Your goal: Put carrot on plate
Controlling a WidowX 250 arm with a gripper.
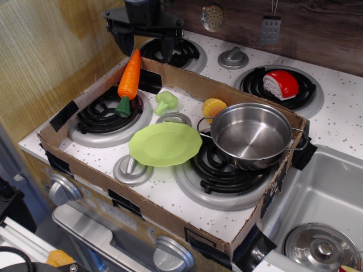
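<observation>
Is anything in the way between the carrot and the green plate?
Nothing visible blocks that path. The carrot leans on the cardboard wall over the left burner, and the plate sits to its front right with bare stove between. The broccoli toy stands just beside that line, not on it. The hand hangs open above the carrot.

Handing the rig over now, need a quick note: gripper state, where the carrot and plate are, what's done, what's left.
Gripper: jaws open, empty, hanging above the back-left corner of the cardboard box, just behind the carrot's tip.
Carrot: leaning on the box's left wall over the front-left burner, green end down, not held.
Plate: empty, in the middle of the box, beside the steel pot.
Done: nothing; no grasp yet.
Left: lower onto the carrot, close, lift, carry to the plate, release.
</observation>
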